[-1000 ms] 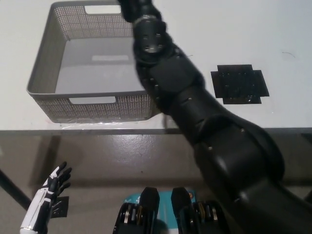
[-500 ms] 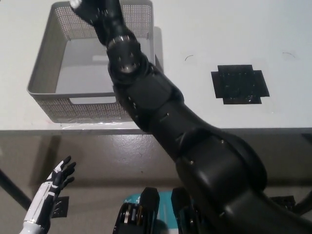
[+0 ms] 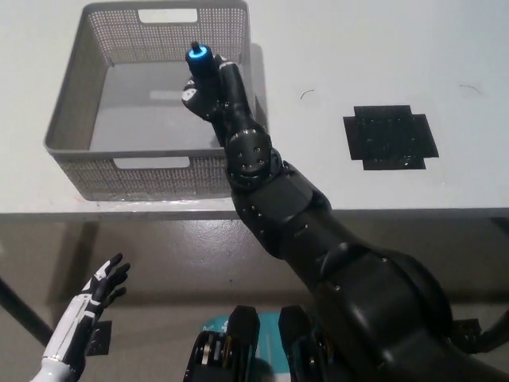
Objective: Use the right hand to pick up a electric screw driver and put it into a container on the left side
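Note:
My black right hand [image 3: 208, 89] reaches over the grey mesh container [image 3: 71, 119] at the table's left and is shut on the electric screwdriver [image 3: 197, 59], a dark tool whose end glows with a blue ring. The tool hangs above the container's right half, near its right wall. Most of the tool's body is hidden by my hand. My white left hand [image 3: 91, 298] rests open at the lower left, below the table's front edge.
A black square mat [image 3: 390, 137] lies on the white table [image 3: 358, 48] to the right of the container. The table's front edge [image 3: 159, 212] runs across the middle, with floor below it.
My right arm has swung back and lowered, so the hand with the screwdriver now shows over the container's right half. The left hand has barely shifted.

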Robot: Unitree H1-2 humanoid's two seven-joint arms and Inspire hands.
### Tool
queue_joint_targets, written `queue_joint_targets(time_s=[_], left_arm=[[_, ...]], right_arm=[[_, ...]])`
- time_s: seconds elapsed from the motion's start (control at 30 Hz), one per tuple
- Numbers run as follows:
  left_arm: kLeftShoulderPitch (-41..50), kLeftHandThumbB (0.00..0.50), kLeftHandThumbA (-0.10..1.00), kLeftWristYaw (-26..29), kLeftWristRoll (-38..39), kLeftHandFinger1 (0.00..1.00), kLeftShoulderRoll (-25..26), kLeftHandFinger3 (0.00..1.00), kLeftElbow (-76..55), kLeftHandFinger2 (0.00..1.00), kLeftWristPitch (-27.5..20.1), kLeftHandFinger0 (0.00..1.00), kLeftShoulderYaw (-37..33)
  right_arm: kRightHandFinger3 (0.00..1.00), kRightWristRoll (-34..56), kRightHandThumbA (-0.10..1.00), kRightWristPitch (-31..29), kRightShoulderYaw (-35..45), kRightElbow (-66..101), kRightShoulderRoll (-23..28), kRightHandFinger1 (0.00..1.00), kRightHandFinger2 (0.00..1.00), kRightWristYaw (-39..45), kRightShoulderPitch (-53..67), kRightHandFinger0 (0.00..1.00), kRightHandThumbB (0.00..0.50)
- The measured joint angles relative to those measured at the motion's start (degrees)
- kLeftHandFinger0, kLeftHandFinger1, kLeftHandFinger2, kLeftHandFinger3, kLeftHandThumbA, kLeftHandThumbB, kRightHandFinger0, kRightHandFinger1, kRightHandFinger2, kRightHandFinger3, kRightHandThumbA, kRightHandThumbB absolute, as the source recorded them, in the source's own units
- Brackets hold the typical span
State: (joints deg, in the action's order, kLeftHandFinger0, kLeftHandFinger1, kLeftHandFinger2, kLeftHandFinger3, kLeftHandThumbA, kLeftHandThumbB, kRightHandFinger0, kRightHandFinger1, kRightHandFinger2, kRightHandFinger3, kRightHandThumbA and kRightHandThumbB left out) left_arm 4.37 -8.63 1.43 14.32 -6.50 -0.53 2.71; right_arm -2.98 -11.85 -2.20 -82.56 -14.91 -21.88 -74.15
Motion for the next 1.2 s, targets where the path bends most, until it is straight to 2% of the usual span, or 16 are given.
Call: queue_joint_targets(time_s=[0.03, 0.13, 0.2, 0.23, 0.27, 0.3, 0.33, 0.37, 0.43, 0.57, 0.73, 0.8, 0.9, 1.07, 1.17, 1.2], left_arm=[[0.1, 0.28, 1.0, 0.0, 0.0, 1.0, 0.0, 1.0, 0.0, 1.0, 0.0, 1.0, 0.0], [2.1, 0.111, 1.0, 0.0, -0.1, 1.0, -0.1, 1.0, -0.2, 1.0, -0.1, 1.0, -0.6], [3.2, 0.093, 1.0, -0.1, 0.0, 1.0, -0.4, 1.0, -0.1, 1.0, 0.0, 1.0, -0.8], [3.9, 0.091, 1.0, -0.1, 0.2, 1.0, -0.8, 1.0, -0.1, 1.0, 0.0, 1.0, -0.9], [4.3, 0.092, 1.0, -0.2, 0.3, 1.0, -1.1, 1.0, 0.1, 1.0, 0.1, 1.0, -1.0], [4.4, 0.099, 1.0, -0.2, 0.4, 1.0, -1.2, 1.0, 0.3, 1.0, 0.1, 1.0, -1.0], [4.4, 0.121, 1.0, -0.2, 0.5, 1.0, -1.3, 1.0, 0.5, 1.0, 0.2, 1.0, -1.0], [4.2, 0.116, 1.0, -0.3, 0.6, 1.0, -1.4, 1.0, 0.6, 1.0, 0.4, 1.0, -1.1], [3.7, 0.117, 1.0, -0.4, 0.6, 1.0, -1.6, 1.0, 0.8, 1.0, 0.4, 1.0, -1.5], [3.0, 0.11, 1.0, -0.9, 0.6, 1.0, -1.5, 1.0, 1.1, 1.0, 0.5, 1.0, -2.0], [2.9, 0.086, 1.0, -1.4, 0.2, 1.0, -1.5, 1.0, 1.6, 1.0, 0.5, 1.0, -2.8], [3.0, 0.092, 1.0, -1.4, 0.2, 1.0, -1.5, 1.0, 1.7, 1.0, 0.5, 1.0, -2.9], [3.2, 0.144, 1.0, -1.7, 0.0, 1.0, -1.5, 1.0, 1.7, 1.0, 0.4, 1.0, -3.4], [3.3, 0.207, 1.0, -1.8, -0.3, 1.0, -1.4, 1.0, 1.7, 1.0, 0.4, 1.0, -4.3], [3.4, 0.222, 1.0, -1.8, -0.5, 1.0, -1.2, 1.0, 1.7, 1.0, 0.4, 1.0, -4.5], [3.4, 0.234, 1.0, -1.8, -0.5, 1.0, -1.2, 1.0, 1.7, 1.0, 0.3, 1.0, -4.5]], right_arm=[[0.74, -0.1, -0.1, 0.1, -0.2, 0.0, -0.1, 0.34, 0.71, 0.0, 0.1, 0.0, 0.145], [0.77, -0.6, -0.1, 0.2, -1.3, 0.4, -0.4, 0.36, 0.74, 0.0, 1.2, 0.0, 0.139], [0.78, -0.7, -0.1, 0.1, -1.5, 0.5, -0.2, 0.37, 0.77, 0.0, 1.5, 0.0, 0.169], [0.8, -0.9, -0.1, 0.1, -1.6, 0.6, -0.1, 0.43, 0.82, 0.0, 1.7, 0.06, 0.193], [1.0, -0.9, 0.09, 0.1, -1.7, 0.7, 0.0, 0.67, 1.0, 0.0, 1.8, 0.28, 0.279], [1.0, -1.0, 0.26, 0.0, -1.7, 0.7, 0.1, 0.79, 1.0, -0.1, 2.0, 0.48, 0.314], [1.0, -0.9, 0.41, -0.2, -1.6, 0.8, 0.1, 1.0, 1.0, 0.0, 2.1, 0.79, 0.37], [1.0, -0.9, 0.54, -0.5, -1.5, 1.1, 0.1, 1.0, 1.0, 0.3, 2.5, 1.0, 0.466], [1.0, -0.7, 0.65, -1.4, -1.0, 1.8, 0.5, 1.0, 1.0, 1.9, 3.0, 1.0, 0.496], [1.0, 0.1, 0.8, -2.4, -0.3, 2.3, 1.4, 1.0, 1.0, 6.3, 3.4, 1.0, 0.5], [1.0, 0.4, 0.83, -3.3, 0.2, 2.4, 2.0, 1.0, 1.0, 9.6, 3.5, 1.0, 0.488], [1.0, 0.6, 0.83, -3.6, 0.6, 2.5, 2.1, 1.0, 1.0, 10.4, 3.5, 1.0, 0.462], [1.0, 0.9, 0.92, -4.1, 1.3, 2.9, 2.2, 1.0, 1.0, 11.7, 3.6, 1.0, 0.5], [1.0, 1.2, 0.95, -4.5, 1.4, 4.4, 2.6, 1.0, 1.0, 12.8, 4.1, 1.0, 0.5], [1.0, 1.4, 0.94, -4.8, 1.6, 7.1, 3.5, 1.0, 1.0, 12.9, 4.8, 1.0, 0.495], [1.0, 1.4, 0.93, -4.8, 1.7, 8.2, 3.9, 1.0, 1.0, 13.0, 5.1, 1.0, 0.478]])
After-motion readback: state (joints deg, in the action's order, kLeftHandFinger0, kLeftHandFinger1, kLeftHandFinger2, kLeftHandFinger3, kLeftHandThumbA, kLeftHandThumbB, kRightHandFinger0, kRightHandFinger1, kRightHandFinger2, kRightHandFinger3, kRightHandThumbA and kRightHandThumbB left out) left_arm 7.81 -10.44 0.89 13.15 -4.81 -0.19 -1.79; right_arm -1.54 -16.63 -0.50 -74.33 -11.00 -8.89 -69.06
